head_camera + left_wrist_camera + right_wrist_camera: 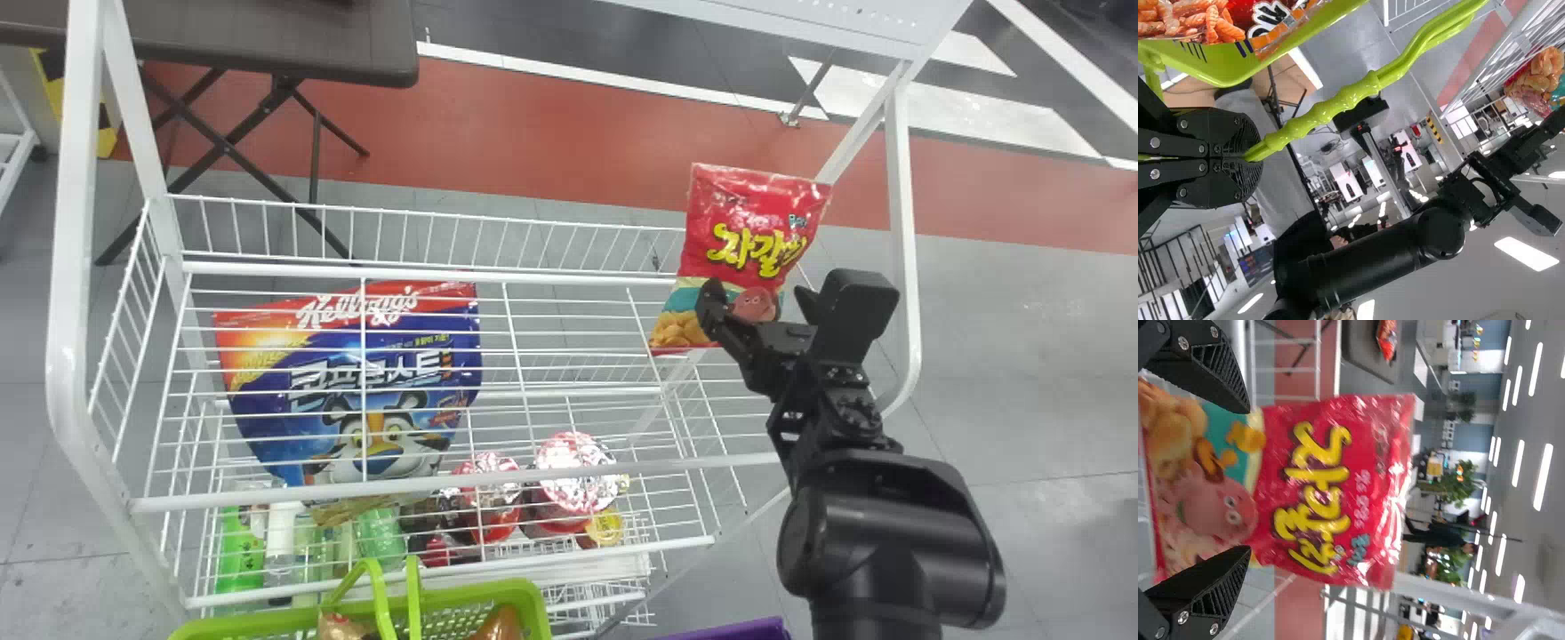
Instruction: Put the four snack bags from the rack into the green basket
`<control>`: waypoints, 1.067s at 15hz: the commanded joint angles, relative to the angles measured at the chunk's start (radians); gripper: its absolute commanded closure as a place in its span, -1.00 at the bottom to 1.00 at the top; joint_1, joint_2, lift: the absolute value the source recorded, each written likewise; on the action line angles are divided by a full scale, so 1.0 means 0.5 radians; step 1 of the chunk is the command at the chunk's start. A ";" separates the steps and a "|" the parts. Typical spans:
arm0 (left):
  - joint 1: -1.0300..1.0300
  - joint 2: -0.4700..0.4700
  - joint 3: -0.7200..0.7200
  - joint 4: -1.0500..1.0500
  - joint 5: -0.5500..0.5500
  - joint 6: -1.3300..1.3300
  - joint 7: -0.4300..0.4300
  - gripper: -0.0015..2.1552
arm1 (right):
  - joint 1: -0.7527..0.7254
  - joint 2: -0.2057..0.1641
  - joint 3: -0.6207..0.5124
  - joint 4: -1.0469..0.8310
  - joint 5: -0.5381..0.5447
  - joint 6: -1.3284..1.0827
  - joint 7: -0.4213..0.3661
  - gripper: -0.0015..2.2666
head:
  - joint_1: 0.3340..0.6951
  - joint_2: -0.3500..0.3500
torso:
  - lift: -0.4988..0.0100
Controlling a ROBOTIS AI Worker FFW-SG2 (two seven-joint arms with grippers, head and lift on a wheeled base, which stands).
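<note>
The right gripper (757,302) is at the right end of the white wire rack (444,272), fingers spread near the lower part of a red snack bag (742,209); a blue-and-red bag (347,356) lies on the left; bottles (240,556) and round cups (576,471) sit below; the green basket (526,604) is near left; a dark table (267,40) stands far left.

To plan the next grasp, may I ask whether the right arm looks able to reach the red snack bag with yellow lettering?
Probably yes: the right gripper is open right at the lower part of the red snack bag, and nothing shows in between that would block the way.
</note>
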 commanded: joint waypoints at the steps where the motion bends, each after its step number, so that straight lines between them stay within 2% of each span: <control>1: -0.008 0.001 0.008 0.001 0.002 0.014 0.000 0.98 | -0.153 -0.014 -0.007 0.152 0.057 0.017 0.002 -0.93 | 1.00 -1.00 | 0.94; 2: -0.011 0.001 0.008 0.001 0.002 0.014 0.003 0.98 | -0.193 -0.017 -0.007 0.195 0.066 0.029 0.020 -0.88 | 1.00 -1.00 | 0.94; 3: -0.017 0.001 0.008 0.007 0.002 0.020 0.003 0.98 | -0.215 -0.026 -0.010 0.216 0.066 0.084 0.088 -0.51 | 1.00 -1.00 | 0.94; 4: -0.023 0.001 0.008 0.016 0.002 0.032 0.006 0.98 | -0.221 -0.035 -0.013 0.216 0.054 0.183 0.134 0.32 | 1.00 -1.00 | 0.94; 5: -0.023 -0.002 0.005 0.016 0.002 0.032 0.006 0.98 | -0.221 -0.035 -0.017 0.216 0.029 0.232 0.164 0.78 | 1.00 -1.00 | 0.94; 7: -0.023 -0.002 0.005 0.016 0.005 0.032 0.012 0.98 | -0.166 -0.032 -0.035 0.183 -0.008 0.232 0.232 0.87 | 1.00 -1.00 | 0.94; 12: -0.026 -0.002 -0.014 0.004 -0.005 0.039 0.025 0.98 | 0.092 -0.026 -0.060 -0.179 -0.238 0.238 0.308 0.88 | 1.00 -1.00 | 0.94; 16: -0.035 0.001 -0.014 -0.002 -0.008 0.045 0.025 0.98 | 0.411 -0.011 -0.124 -0.768 -0.655 0.723 0.397 0.88 | 1.00 -1.00 | 0.94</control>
